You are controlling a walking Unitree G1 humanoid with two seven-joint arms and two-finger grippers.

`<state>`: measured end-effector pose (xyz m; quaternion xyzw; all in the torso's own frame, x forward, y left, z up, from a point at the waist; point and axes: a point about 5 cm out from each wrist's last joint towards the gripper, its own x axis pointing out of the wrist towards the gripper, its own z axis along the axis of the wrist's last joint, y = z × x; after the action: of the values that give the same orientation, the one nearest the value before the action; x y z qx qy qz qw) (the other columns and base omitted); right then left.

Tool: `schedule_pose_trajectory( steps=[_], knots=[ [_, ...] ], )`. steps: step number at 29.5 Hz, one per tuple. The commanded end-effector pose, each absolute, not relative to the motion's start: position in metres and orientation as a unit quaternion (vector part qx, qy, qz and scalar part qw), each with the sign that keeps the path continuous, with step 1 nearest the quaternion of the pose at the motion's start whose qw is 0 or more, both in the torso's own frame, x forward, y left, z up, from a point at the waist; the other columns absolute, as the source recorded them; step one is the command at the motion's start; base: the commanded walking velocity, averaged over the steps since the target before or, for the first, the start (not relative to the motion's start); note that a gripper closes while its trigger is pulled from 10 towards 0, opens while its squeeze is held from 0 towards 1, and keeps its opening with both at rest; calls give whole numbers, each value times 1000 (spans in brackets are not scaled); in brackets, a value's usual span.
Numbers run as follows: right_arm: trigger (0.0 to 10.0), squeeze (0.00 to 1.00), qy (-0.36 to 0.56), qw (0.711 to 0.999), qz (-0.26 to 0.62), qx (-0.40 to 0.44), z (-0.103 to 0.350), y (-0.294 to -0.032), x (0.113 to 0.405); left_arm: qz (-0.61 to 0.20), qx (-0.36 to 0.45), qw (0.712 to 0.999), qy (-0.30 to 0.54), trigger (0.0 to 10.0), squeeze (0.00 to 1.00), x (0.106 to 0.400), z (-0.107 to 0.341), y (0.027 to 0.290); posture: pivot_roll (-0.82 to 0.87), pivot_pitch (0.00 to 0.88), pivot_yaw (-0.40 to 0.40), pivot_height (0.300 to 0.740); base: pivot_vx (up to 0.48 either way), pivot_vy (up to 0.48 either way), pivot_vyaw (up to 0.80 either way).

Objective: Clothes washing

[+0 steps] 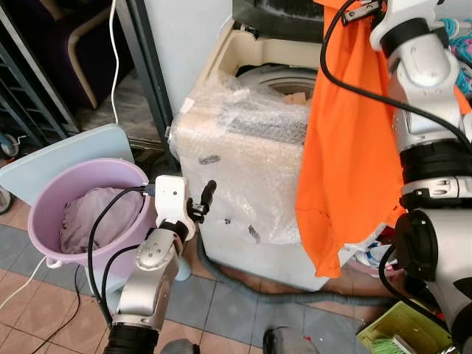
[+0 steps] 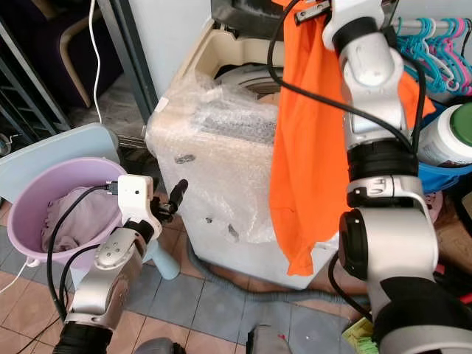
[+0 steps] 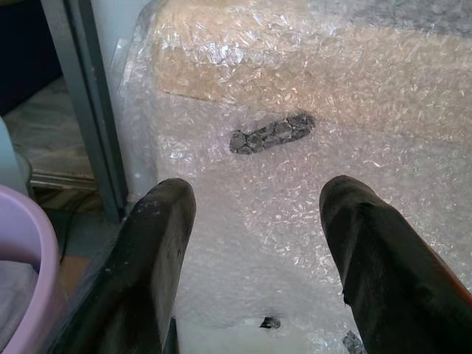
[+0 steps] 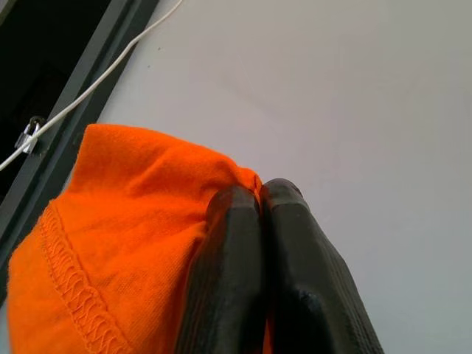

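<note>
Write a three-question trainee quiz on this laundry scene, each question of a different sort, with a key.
1. True or false: the right claw is shut on the orange shirt.
2. What covers the washing machine? A) bubble wrap B) a towel C) nothing
3. Fill in: clothes lie in a purple ____ near the open left claw.

Key: 1 true; 2 A; 3 bucket.

— Where are we?
— A home laundry corner: a bubble-wrapped washing machine (image 1: 251, 177), a lilac bucket (image 1: 51, 203) of clothes, plastic hangers (image 2: 435, 51), tiled floor (image 1: 221, 310).
</note>
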<state>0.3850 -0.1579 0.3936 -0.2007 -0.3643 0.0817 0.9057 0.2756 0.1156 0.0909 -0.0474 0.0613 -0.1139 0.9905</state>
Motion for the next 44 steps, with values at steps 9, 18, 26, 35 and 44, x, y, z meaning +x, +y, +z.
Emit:
schedule_pose_trajectory(
  steps=[9,18,26,35,44],
  knots=[
    [10000,0,-424,873,84,-225,436,-147,381,-116,-41,991,52,10000,0,275,96,116,-52,52,16,740,278,0,0],
    [10000,0,-464,856,68,-217,464,-144,372,-111,-38,992,54,10000,0,272,95,117,-45,54,9,740,405,0,0],
    [10000,769,-300,913,94,-260,400,-143,407,-105,-35,992,63,10000,0,272,92,114,-46,57,7,740,0,0,0],
    [10000,1000,33,984,70,-157,269,-199,424,-101,-31,992,72,10000,0,268,89,118,-40,63,3,740,0,0,0],
    [10000,1000,-185,960,67,-199,327,-220,407,-110,-29,991,77,10000,0,268,88,115,-66,74,19,740,0,0,0]
  ],
)
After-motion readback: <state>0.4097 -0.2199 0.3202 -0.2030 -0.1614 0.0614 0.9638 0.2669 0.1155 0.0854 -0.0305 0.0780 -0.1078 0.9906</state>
